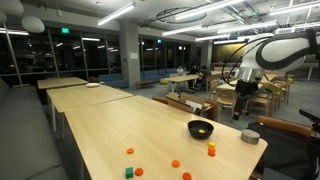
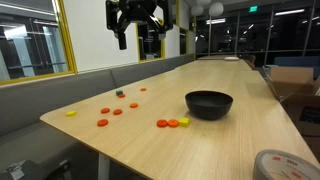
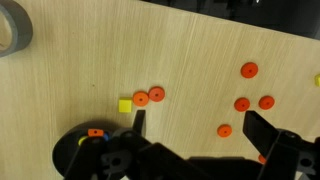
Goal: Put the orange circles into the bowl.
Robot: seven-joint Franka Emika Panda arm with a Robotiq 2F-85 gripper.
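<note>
the gripper [image 3: 200,122] hangs well above the table [image 2: 120,140] with its jaws spread wide and nothing between them. the orange circles [image 2: 167,123] in view lie on the wood outside the bowl [image 2: 209,103], whose inside shows something yellow: two sit side by side just beside the bowl, with a yellow piece [image 2: 183,121] next to them and nearer the bowl still, and the rest are scattered farther from the bowl on that same side. the discs look thin and flat, so a descent that stops short would likely close on air, while one that goes too deep could jam the fingertips on the wood and flick a disc away. the pair by the bowl seems riskiest: wide jaws could sweep in the yellow piece too, or knock the bowl and shove it aside
</note>
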